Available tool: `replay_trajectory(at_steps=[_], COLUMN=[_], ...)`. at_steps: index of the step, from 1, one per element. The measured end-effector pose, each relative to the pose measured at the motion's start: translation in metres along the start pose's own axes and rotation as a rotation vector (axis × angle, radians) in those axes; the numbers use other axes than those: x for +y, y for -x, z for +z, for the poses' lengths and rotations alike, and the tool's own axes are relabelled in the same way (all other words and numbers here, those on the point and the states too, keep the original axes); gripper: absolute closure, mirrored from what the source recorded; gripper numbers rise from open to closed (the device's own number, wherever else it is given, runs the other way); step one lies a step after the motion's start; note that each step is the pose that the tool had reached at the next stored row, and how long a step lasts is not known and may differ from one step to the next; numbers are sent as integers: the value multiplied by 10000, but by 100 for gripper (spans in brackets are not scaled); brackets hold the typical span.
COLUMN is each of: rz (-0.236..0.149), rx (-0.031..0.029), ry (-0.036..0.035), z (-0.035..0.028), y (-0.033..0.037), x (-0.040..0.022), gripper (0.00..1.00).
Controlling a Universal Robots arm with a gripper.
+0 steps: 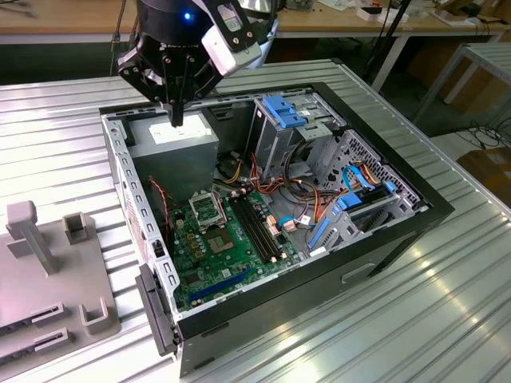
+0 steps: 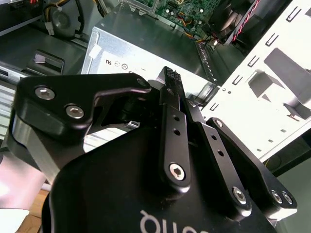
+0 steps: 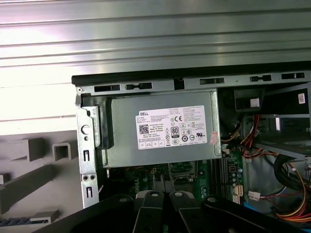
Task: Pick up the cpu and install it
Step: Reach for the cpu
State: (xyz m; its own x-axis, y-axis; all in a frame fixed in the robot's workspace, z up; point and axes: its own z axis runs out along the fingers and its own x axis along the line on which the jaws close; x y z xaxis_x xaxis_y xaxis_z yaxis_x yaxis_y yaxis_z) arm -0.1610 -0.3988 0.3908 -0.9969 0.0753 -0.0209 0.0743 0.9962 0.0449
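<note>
Cpu (image 1: 221, 239): small flat grey square, sitting in the socket on the green motherboard (image 1: 200, 273) just beside the raised silver metal frame.
Gripper (image 1: 177, 120): fingers pressed together with nothing seen between them, pointing down over the power supply (image 1: 176, 142), well apart from the cpu.
Label (image 3: 172, 127): white sticker with dark print and small symbols on top of the grey power supply.
Computer case (image 1: 431, 209): open and lying on a ribbed metal table (image 1: 447, 303); it holds the power supply, motherboard, blue drive brackets (image 1: 285, 110) and coloured cables (image 1: 307, 179).
</note>
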Motion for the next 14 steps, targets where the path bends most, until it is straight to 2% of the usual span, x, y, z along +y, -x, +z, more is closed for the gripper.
replay_trajectory(at_steps=[14], rz=[-1], rx=[0], ry=[0], z=[0], y=[-87], x=[-7], gripper=[89])
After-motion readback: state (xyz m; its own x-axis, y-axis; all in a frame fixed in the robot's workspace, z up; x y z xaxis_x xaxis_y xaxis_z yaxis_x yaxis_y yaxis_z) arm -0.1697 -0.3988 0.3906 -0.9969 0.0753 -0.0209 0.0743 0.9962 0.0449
